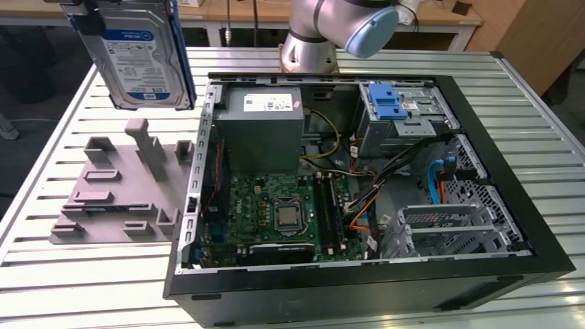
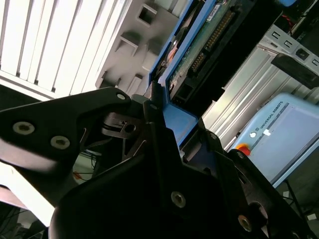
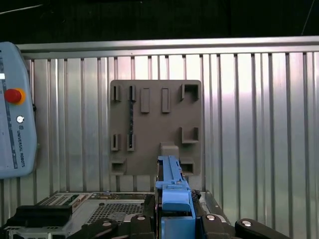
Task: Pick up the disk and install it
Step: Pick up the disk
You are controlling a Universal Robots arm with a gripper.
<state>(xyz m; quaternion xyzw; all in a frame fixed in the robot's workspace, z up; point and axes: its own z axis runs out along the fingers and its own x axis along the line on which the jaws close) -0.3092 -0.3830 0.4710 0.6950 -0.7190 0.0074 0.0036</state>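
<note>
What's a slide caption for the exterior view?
Gripped mid-air, the disk hangs over the grey fixture beside the open computer case.

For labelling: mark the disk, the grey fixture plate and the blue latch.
the disk (image 1: 137, 65), exterior view, on its blue-and-white label.
the grey fixture plate (image 1: 123, 192), exterior view, on its flat base.
the blue latch (image 1: 385, 103), exterior view, on its middle.

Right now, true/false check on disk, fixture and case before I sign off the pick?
1. The disk hangs above the grey fixture, not touching it. True.
2. The pincer is open. False: it is shut on the disk's blue frame.
3. The disk sits in the case's drive bay. False: it is outside the computer case, toward the exterior view's left.
4. The case is open, motherboard exposed. True.
5. The fixture lies inside the case. False: it lies on the table beside it.
</note>
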